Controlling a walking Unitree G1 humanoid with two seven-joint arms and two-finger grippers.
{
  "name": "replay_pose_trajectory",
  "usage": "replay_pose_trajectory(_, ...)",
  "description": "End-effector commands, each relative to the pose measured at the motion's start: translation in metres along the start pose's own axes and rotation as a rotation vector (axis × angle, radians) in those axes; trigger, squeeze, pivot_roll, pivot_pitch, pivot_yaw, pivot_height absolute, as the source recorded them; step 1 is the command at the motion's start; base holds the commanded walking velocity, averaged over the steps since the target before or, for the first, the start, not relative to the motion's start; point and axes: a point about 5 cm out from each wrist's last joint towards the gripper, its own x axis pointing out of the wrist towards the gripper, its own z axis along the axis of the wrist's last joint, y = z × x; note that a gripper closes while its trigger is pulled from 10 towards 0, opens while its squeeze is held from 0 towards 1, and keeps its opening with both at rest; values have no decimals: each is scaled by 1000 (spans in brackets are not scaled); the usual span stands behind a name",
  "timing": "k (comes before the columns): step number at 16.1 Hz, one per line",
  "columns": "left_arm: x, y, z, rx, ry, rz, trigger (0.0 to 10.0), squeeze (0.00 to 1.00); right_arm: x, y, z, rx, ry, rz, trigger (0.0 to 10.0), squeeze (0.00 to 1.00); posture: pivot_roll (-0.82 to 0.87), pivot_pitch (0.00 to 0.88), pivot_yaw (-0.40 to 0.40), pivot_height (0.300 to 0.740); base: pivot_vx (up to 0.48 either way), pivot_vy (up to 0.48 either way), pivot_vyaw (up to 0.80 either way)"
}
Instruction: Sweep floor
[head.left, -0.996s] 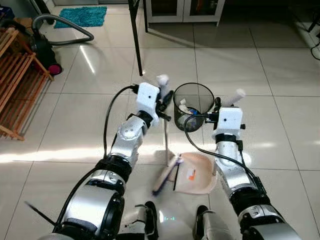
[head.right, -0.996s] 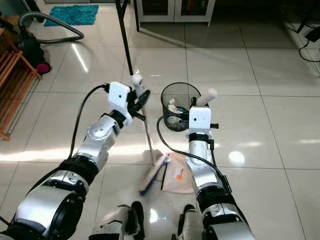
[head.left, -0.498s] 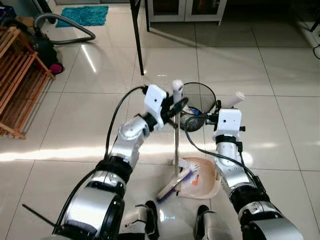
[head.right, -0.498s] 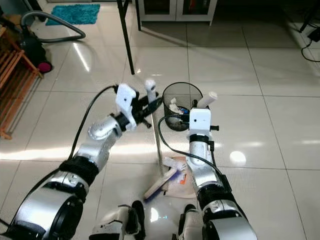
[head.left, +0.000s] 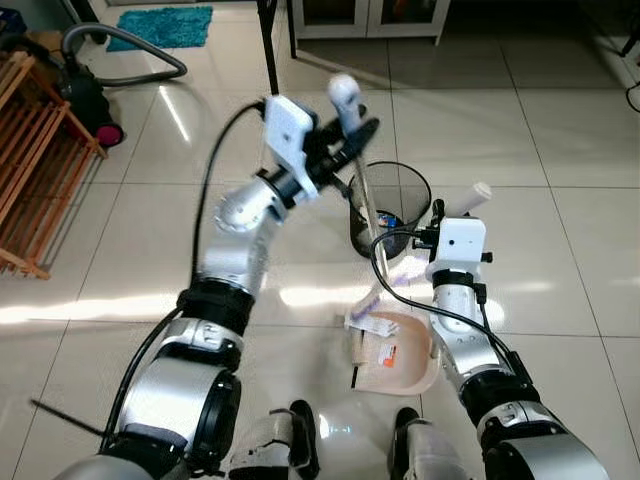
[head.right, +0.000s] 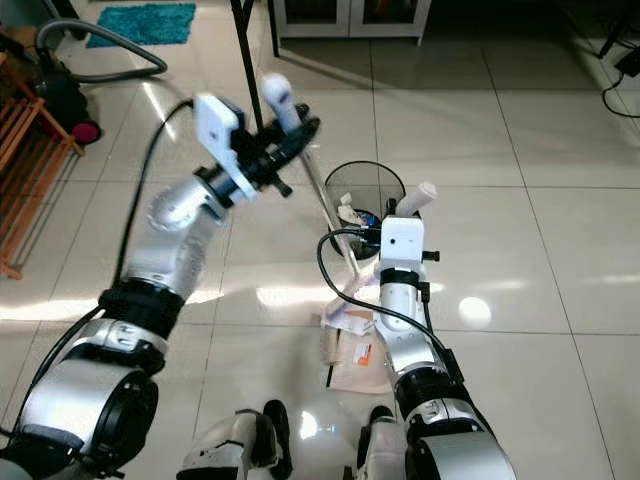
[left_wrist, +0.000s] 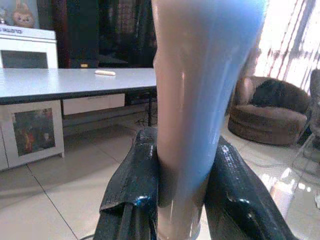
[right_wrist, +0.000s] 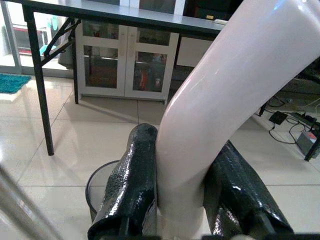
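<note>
The broom (head.left: 362, 205) runs on a slant: its pale rounded handle top is raised high toward the robot's left, and the thin metal shaft slopes down to the head, which is moving at the far edge of the dustpan (head.left: 400, 362) on the floor just before the robot's feet. The left gripper (head.left: 345, 140) has its black fingers (left_wrist: 137, 185) closed around the handle near the top. The right gripper (head.left: 452, 208) clasps the dustpan's curved white handle (right_wrist: 220, 95), its fingers (right_wrist: 131, 185) pressed to either side. The pan is a shallow beige plastic tray holding scraps of paper. Just beyond it stands a round black mesh bin (head.left: 392, 200) with litter inside. The floor (head.left: 560, 150) is glossy pale tile. Farther off are a dark-legged table (right_wrist: 100, 12), a white cabinet (right_wrist: 127, 62), a wooden rack (head.left: 35, 170), a vacuum cleaner (head.left: 85, 95) and a teal rug (head.left: 160, 25).
</note>
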Motion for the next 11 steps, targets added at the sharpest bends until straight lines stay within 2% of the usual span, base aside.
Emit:
replay_pose_trajectory(1,-3,0,4,-22,-30,0,10000,0,-6,3,-7,18,37,3,10000,0,135,258,97,740,0,0,0)
replay_pose_trajectory(2,-9,5,3,27,-11,35,10000,0,-7,4,-8,18,40,6,10000,0,136,256,97,740,0,0,0)
replay_pose_trajectory(4,-25,17,-9,217,92,106,10000,0,-9,3,-9,40,46,4,10000,0,140,261,100,740,0,0,0)
replay_pose_trajectory(5,-32,20,-15,237,123,138,10000,0,-11,3,-10,50,46,2,10000,0,135,262,103,740,0,0,0)
replay_pose_trajectory(8,-42,18,-29,195,150,200,10000,0,-19,2,-14,56,51,-2,10000,0,124,271,106,740,0,0,0)
replay_pose_trajectory(11,-50,6,-56,162,217,222,10000,0,-24,1,-15,66,50,-8,10000,0,99,287,119,740,0,0,0)
